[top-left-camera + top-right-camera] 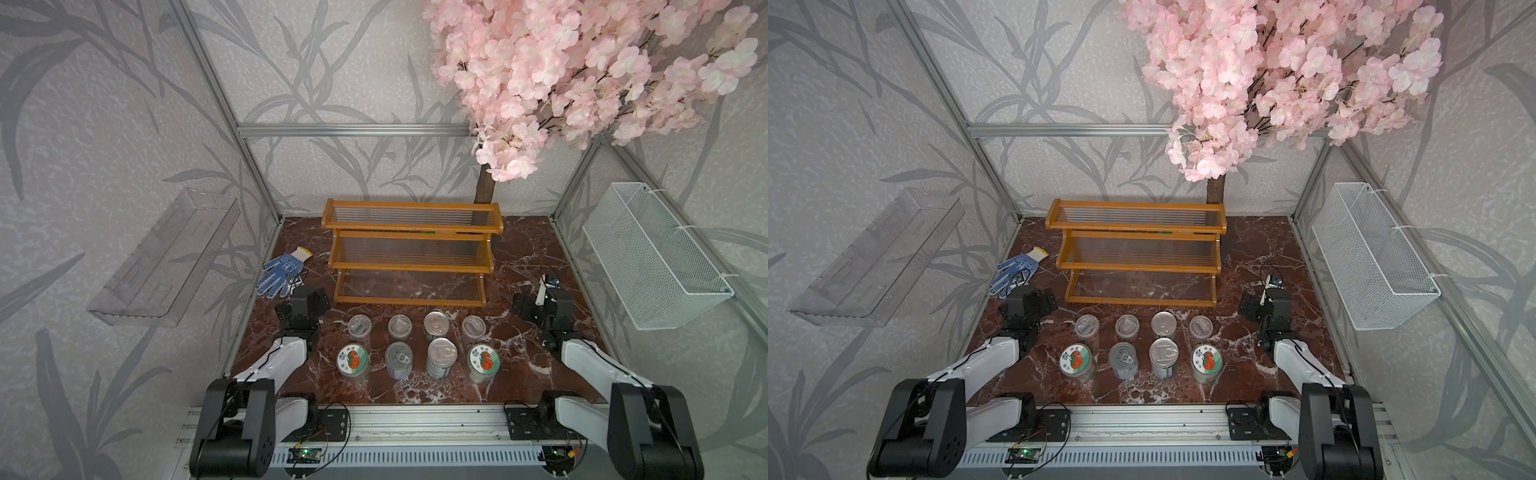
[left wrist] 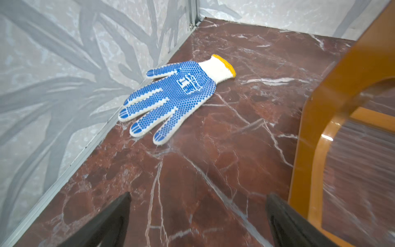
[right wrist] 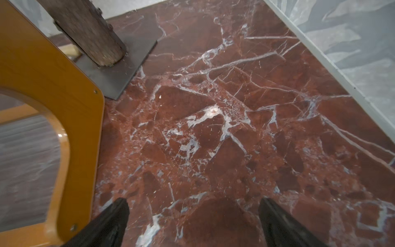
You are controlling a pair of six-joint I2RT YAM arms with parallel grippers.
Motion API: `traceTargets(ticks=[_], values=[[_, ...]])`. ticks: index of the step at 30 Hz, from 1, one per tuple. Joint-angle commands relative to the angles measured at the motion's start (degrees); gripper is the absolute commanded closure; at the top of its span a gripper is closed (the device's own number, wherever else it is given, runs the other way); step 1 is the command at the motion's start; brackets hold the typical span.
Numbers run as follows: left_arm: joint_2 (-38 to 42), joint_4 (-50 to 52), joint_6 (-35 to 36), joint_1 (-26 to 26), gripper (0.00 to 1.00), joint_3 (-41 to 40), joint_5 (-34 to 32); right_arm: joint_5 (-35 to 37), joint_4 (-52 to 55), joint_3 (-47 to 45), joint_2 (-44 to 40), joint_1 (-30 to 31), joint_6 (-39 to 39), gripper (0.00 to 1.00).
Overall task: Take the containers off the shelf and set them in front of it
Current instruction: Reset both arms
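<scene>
Eight containers [image 1: 399, 360] were lined up in two rows of four on the red marble table [image 1: 519, 374]. All of them were stood upright and kept apart from each other. The table was read as a clock, with the robot at 6 o'clock.

The near row was placed a little toward 6 from the middle. Two jars [image 1: 352, 360] with tomato lids were stood at its ends, and two tins [image 1: 442, 353] were stood between them. Just behind, toward 12, three clear cups [image 1: 359, 325] and one more tin were lined up.

The left gripper [image 2: 197, 198] was held at 9 o'clock beside the rows. Its jaws were spread wide, and only bare table was seen between them. The right gripper [image 3: 193, 203] was held at 3 o'clock, spread wide in the same way and wrapped around no container.

A blue dotted glove [image 2: 171, 96] was laid flat at 10 o'clock, close to the wall.

The shelf [image 1: 409, 265] was stood at 12 o'clock, so all eight containers were set in front of it. A brown tree trunk [image 3: 89, 32] was stood at 1 o'clock, just behind the shelf's corner.
</scene>
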State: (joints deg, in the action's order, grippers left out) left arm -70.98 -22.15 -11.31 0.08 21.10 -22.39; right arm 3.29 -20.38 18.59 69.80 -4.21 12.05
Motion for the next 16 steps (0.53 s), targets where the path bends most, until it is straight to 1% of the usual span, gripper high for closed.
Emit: traceTargets(ticks=[1,3,5,6,7,9,11,14,16], values=[[-5.62,-14.76,1.46,0.27,0.00,-0.09,-6.88,0.23,-20.68,0.48,5.18,-1.15,-2.69,0.01],[-7.65,-19.12,3.42,0.07,0.00,0.15,-6.66,-1.35,-25.91,2.01,9.45,-1.48,-2.52,0.01],[-9.40,-24.44,6.17,0.08,0.00,0.03,-5.92,-4.68,-29.75,2.33,13.81,-1.59,-3.67,0.01],[-10.97,-25.95,6.89,0.01,0.00,0.91,-6.31,-6.51,-33.98,1.45,16.41,-1.55,-4.50,0.01],[-12.48,-24.57,7.72,0.01,0.00,2.48,-6.70,-7.29,-35.96,0.92,17.65,-1.43,-5.13,0.01],[-14.60,-22.07,8.43,0.07,0.00,5.12,-7.24,-5.35,-40.30,-0.20,20.21,-1.11,-4.50,0.01],[-13.98,-23.15,9.01,0.16,0.00,4.23,-5.77,-5.53,-39.82,0.02,20.31,-1.01,-4.80,0.01],[-14.17,-23.00,8.93,0.32,0.00,4.42,-5.47,-5.32,-38.86,0.57,20.31,-0.82,-5.01,0.01],[-13.86,-23.51,9.79,0.21,0.00,3.99,-3.69,-5.09,-39.40,0.45,20.65,-0.64,-5.02,0.01]])
